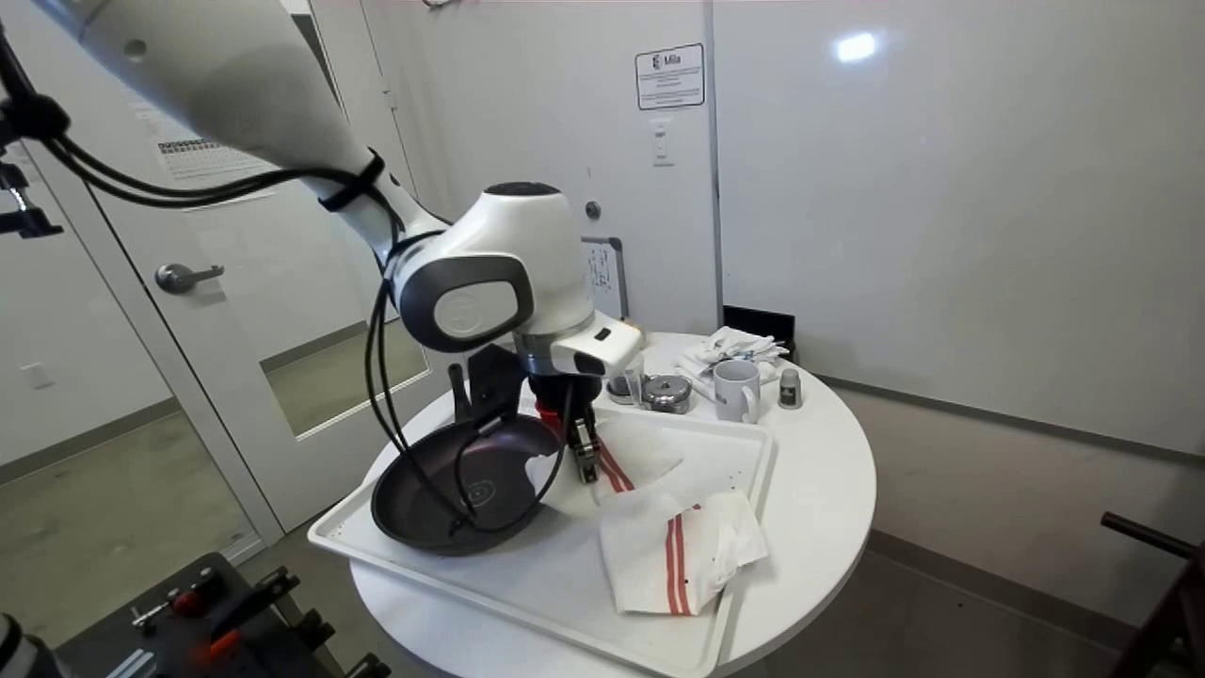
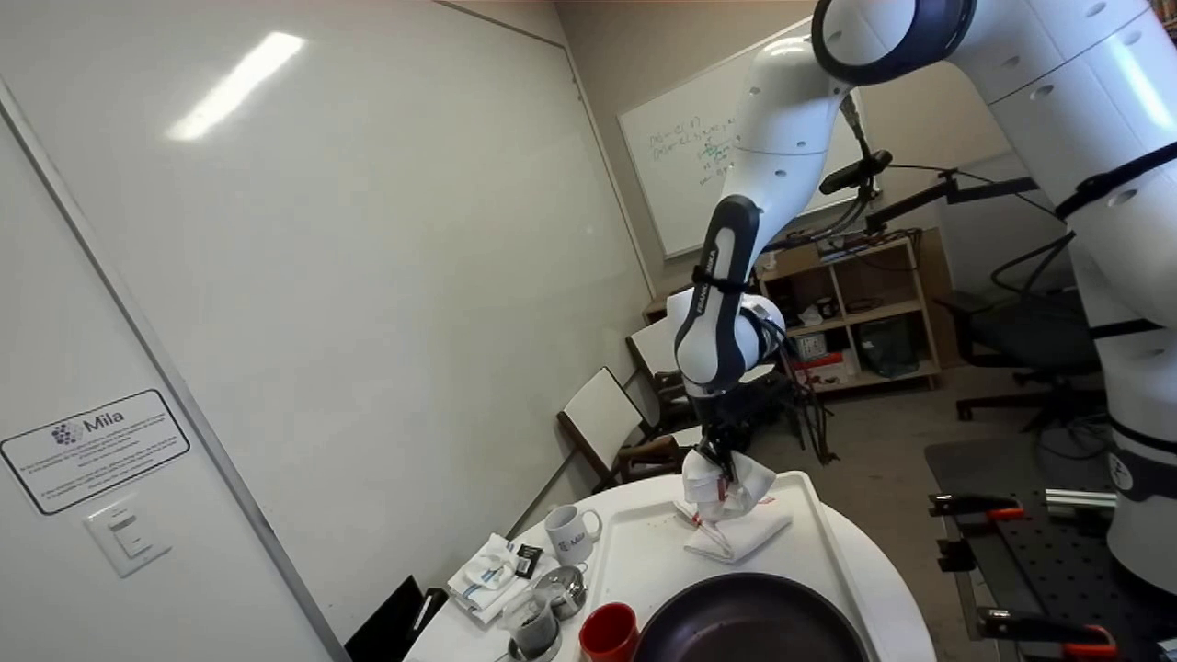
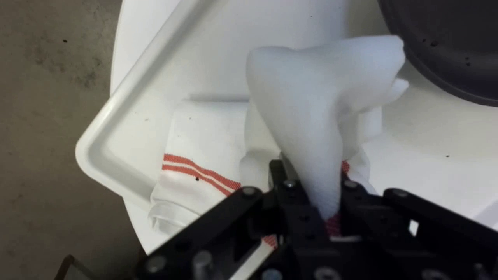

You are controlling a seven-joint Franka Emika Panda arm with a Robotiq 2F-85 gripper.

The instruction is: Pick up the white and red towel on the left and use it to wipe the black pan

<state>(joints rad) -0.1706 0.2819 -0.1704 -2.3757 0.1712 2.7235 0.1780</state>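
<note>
My gripper [image 3: 313, 186] is shut on a white and red towel [image 3: 303, 97], bunched between its fingers, with a loose white fold sticking out. In both exterior views the gripper [image 1: 586, 463] [image 2: 723, 467] holds this towel [image 1: 645, 457] [image 2: 703, 487] above the tray. A folded white towel with red stripes [image 1: 650, 556] lies on the tray below; it also shows in the wrist view [image 3: 210, 136] and an exterior view [image 2: 736, 536]. Whether the two are joined is hidden. The black pan [image 1: 433, 490] [image 2: 749, 630] [image 3: 459, 46] rests on the tray, beside the held towel.
The white tray [image 1: 527, 593] [image 3: 113, 105] has raised rims and overhangs the round table [image 1: 838, 490]. A red cup [image 2: 609, 633], a white mug [image 1: 734, 388], a metal pot [image 1: 668, 394], a shaker [image 1: 790, 389] and white cloths [image 1: 730, 347] stand near the tray.
</note>
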